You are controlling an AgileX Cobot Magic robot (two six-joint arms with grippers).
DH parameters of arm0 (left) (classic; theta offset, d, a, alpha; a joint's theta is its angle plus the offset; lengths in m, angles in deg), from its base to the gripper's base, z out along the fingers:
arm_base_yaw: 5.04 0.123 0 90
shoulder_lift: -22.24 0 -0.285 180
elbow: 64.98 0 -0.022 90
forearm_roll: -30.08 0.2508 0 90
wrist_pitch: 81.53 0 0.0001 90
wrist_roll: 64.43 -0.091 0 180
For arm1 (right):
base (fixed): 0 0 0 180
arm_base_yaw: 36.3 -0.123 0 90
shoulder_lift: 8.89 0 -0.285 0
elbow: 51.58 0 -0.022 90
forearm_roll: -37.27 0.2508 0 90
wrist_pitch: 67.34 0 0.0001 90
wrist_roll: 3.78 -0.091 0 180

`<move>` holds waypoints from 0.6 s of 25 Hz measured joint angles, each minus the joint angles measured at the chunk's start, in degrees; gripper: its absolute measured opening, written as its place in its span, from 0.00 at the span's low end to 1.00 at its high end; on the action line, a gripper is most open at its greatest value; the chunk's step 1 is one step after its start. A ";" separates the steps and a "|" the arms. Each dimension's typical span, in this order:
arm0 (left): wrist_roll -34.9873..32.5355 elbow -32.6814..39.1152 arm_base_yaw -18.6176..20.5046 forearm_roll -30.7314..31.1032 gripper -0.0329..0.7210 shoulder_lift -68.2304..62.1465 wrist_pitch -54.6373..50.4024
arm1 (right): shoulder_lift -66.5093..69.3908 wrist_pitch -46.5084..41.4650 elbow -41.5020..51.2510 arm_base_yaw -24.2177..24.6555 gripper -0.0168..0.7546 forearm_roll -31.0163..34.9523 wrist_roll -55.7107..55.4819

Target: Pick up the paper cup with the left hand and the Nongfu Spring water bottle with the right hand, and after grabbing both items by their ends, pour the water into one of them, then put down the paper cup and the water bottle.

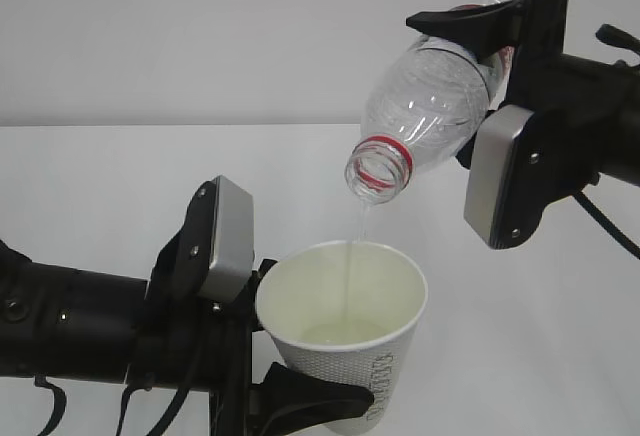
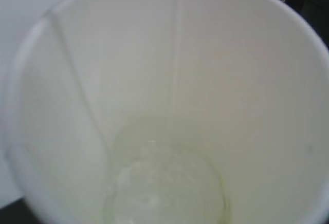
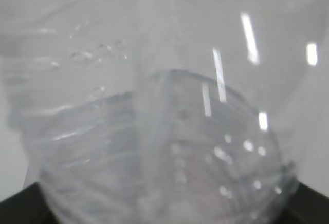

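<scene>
Water streams from tilted bottle, right end effector clamped, into left-clamped cup.

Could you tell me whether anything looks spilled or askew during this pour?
Nothing stands out. The water bottle tilts mouth-down above the paper cup, and the thin water stream falls inside the rim into a pale pool; no spill shows.

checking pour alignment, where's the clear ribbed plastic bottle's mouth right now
In the exterior view, right of centre, the clear ribbed plastic bottle tilts mouth-down above the white paper cup.
</scene>
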 joint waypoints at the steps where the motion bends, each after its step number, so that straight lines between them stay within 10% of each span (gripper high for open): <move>1: 0.00 0.00 0.00 0.00 0.71 0.00 0.00 | 0.00 0.00 0.00 0.00 0.70 0.00 0.00; 15: 0.00 0.00 0.00 0.00 0.71 0.00 -0.10 | 0.00 0.00 0.00 0.00 0.70 0.00 0.00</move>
